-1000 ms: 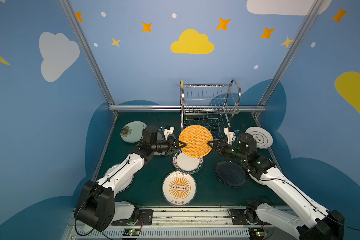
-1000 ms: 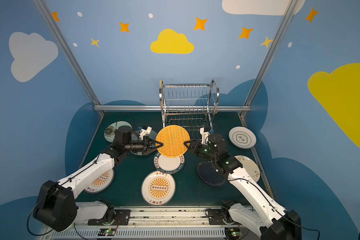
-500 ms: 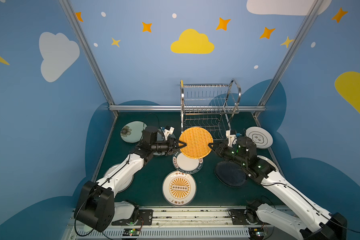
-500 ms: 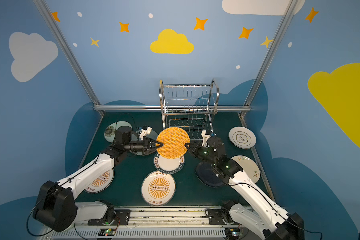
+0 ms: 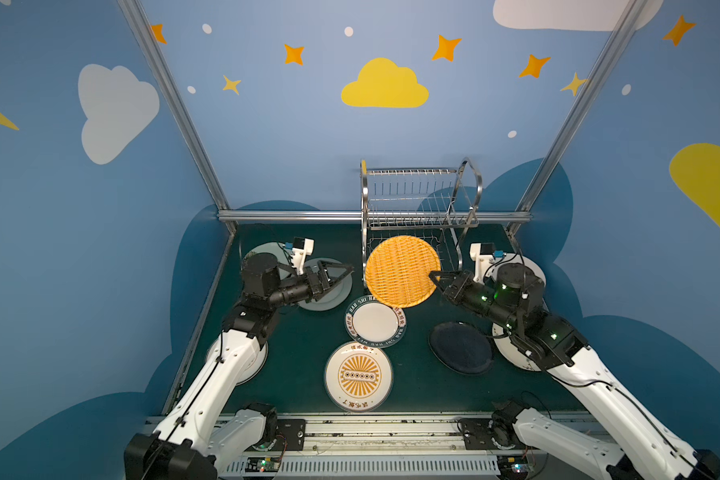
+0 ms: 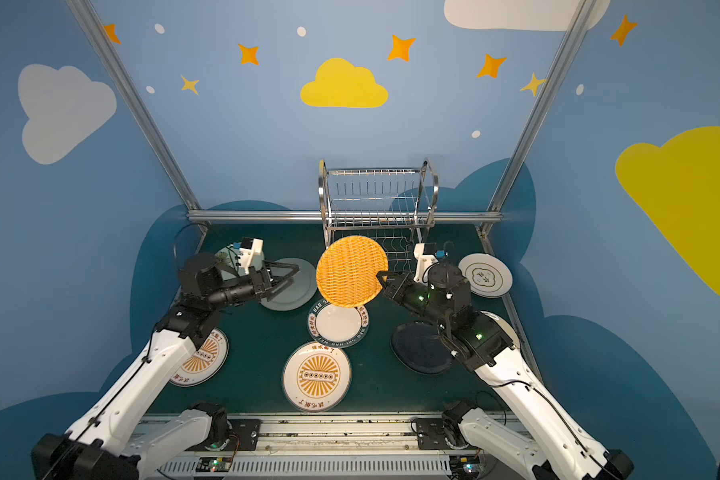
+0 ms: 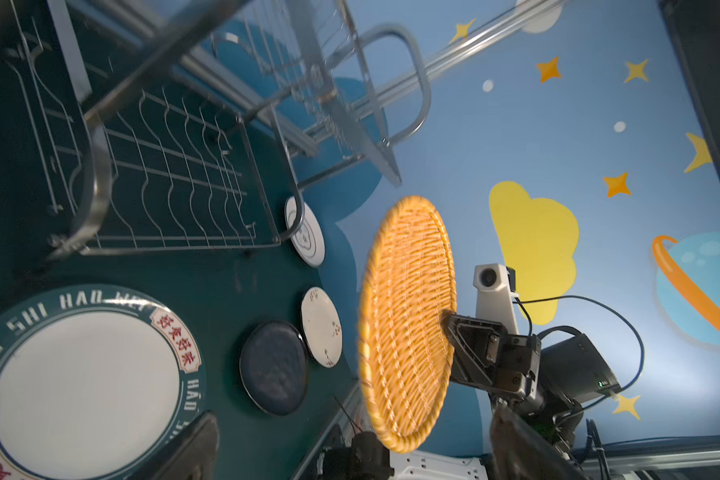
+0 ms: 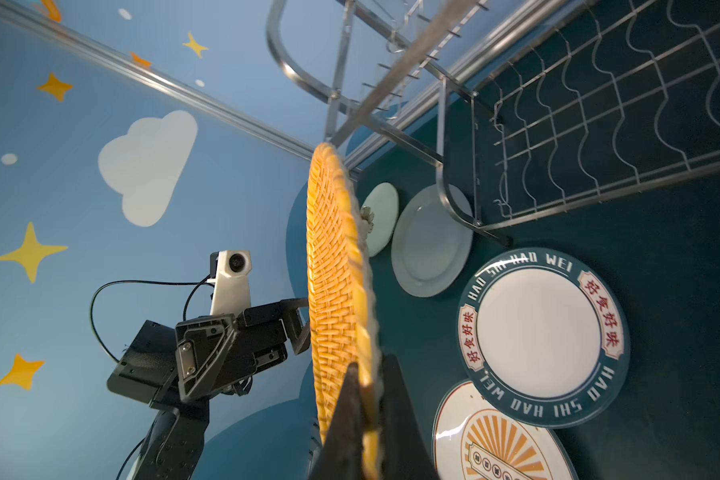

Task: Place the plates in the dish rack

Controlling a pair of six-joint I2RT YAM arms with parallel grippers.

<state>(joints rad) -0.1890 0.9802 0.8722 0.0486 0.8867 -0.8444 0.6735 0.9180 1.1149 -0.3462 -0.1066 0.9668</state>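
An orange woven plate, held on edge in the pinched right hand, screens the front of the dish rack and its lower shelf; the upper tier stands open from above; the left hand, jaws spread, hangs just beside the plate's opposite edge, a narrow gap between them; a grey-green plate lies below that hand, a lettered plate below the raised one, a black plate beside the right arm; a strip of bare tabletop runs between the left arm and the middle plates.
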